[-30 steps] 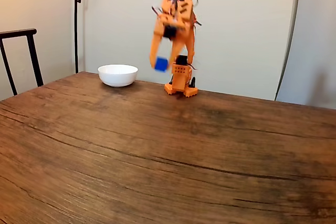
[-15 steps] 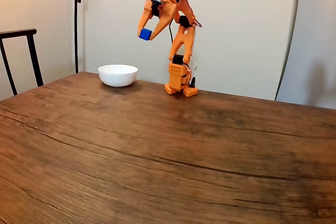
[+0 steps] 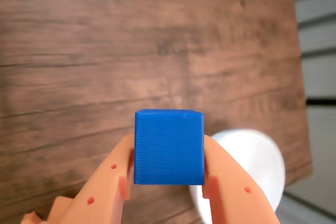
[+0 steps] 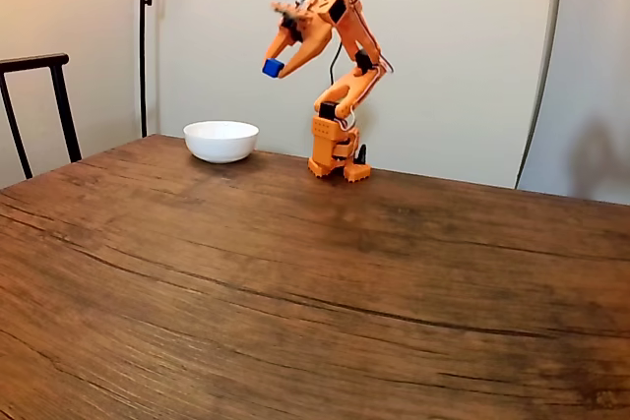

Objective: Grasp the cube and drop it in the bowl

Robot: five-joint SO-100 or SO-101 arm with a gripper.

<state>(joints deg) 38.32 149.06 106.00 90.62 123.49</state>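
Note:
My orange gripper [image 3: 169, 174] is shut on the bright-blue cube [image 3: 168, 146], one finger on each side face. In the fixed view the cube [image 4: 273, 68] hangs high in the air in the gripper [image 4: 275, 64], above and to the right of the white bowl [image 4: 220, 141]. That bowl stands on the wooden table near its far edge. In the wrist view the bowl [image 3: 252, 167] shows below and right of the cube, partly hidden by the right finger [image 3: 231, 187].
The arm's orange base [image 4: 338, 150] stands on the table [image 4: 315, 282] just right of the bowl. A dark chair back [image 4: 34, 105] rises at the left edge, and a black lamp pole [image 4: 144, 36] stands left of the bowl. A pale wall closes the back.
The arm has risen and swung left, carrying the cube from low beside the base up to a point high above and right of the bowl. The bowl has not moved.

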